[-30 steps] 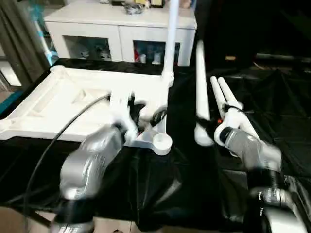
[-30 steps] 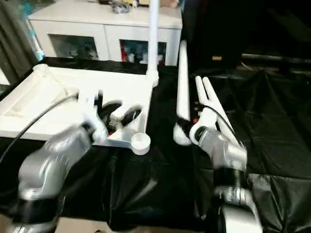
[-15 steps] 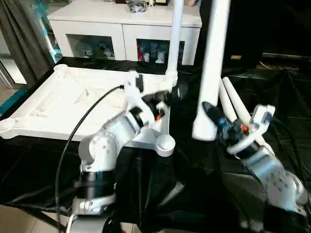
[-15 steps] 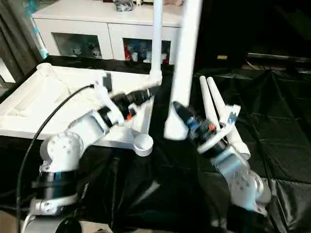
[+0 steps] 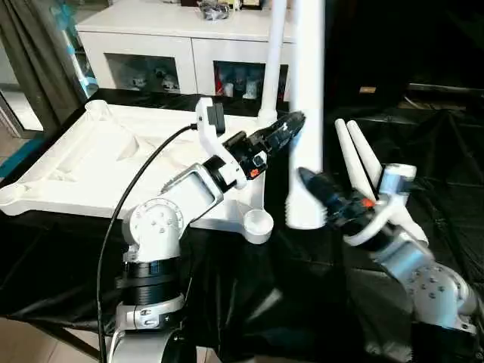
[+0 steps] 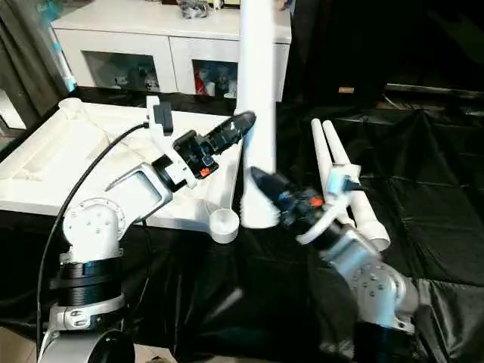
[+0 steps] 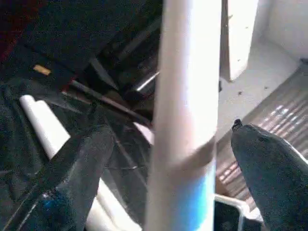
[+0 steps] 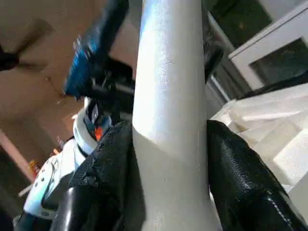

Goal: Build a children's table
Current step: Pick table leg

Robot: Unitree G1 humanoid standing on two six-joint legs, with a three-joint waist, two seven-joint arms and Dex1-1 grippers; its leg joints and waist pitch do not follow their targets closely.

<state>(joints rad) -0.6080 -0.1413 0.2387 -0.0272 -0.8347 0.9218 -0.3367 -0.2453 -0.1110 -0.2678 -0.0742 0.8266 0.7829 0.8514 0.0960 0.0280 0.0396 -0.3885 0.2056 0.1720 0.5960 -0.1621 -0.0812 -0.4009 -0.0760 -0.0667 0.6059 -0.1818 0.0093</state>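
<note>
One leg [image 5: 306, 113] clamped upright in right gripper [image 5: 321, 198] jaws; left gripper [image 6: 240, 123] jaws spread around it. Bring it plumb over the 5 o'clock corner socket [image 5: 257, 221].

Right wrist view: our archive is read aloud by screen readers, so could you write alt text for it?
The right gripper is shut on an upright white table leg, one black finger pressed to each side of the tube. Behind the leg the left gripper reaches in, and the white ribbed tabletop lies beyond.
</note>
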